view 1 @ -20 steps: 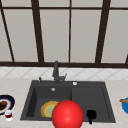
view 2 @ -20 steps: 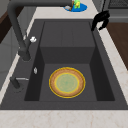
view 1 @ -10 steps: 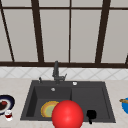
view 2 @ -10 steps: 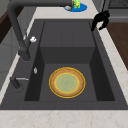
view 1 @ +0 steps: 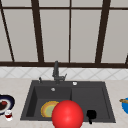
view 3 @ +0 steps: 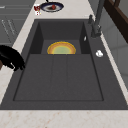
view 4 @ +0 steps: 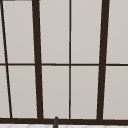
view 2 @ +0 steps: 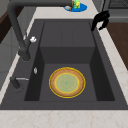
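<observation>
The right hand (view 1: 91, 115) hangs over the sink's (view 1: 105, 100) front rim, fingers curled downward, holding nothing — nearest is the round yellow-green, orange-rimmed plate (view 2: 67, 82), flat in the basin.

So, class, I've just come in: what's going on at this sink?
A black hand hovers over the front edge of the dark sink, on its drainboard side, fingers curled and holding nothing. A yellow plate lies flat in the basin beside the faucet. A red ball shows at the front of the sink.
</observation>
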You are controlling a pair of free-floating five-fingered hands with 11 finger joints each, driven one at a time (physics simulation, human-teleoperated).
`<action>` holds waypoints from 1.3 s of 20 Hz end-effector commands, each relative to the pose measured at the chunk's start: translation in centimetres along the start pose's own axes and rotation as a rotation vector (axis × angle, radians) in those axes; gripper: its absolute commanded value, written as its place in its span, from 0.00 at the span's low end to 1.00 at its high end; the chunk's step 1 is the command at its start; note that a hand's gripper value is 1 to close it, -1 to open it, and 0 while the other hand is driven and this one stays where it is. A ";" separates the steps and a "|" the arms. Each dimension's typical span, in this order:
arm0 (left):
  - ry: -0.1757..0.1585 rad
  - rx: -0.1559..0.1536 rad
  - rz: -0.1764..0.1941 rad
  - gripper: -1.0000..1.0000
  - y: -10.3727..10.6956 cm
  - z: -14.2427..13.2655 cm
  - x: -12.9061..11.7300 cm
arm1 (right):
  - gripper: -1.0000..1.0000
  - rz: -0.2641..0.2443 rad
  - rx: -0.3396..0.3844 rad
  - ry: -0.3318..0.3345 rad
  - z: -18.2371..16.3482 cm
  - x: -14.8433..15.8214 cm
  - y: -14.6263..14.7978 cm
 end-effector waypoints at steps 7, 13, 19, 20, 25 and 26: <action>-0.032 -0.013 0.041 0.00 0.0 -0.4 1.3 | 0.50 0.000 0.000 0.000 0.0 0.0 0.0; 0.026 -0.124 0.054 0.00 1.3 -2.8 5.0 | 0.50 0.000 0.000 0.000 0.0 0.0 0.0; 0.079 -0.186 0.079 0.00 1.5 -4.1 6.6 | 0.50 0.000 0.000 0.000 0.0 0.0 0.0; 0.082 -0.199 0.081 0.00 1.5 -4.4 7.1 | 0.50 0.000 0.000 0.000 0.0 0.0 0.0; 0.105 -0.254 0.092 0.00 1.8 -5.9 9.1 | 0.50 0.000 0.000 0.000 0.0 0.0 0.0; 0.109 -0.263 0.093 0.00 1.9 -6.2 9.6 | 0.50 0.000 0.000 0.000 0.0 0.0 0.0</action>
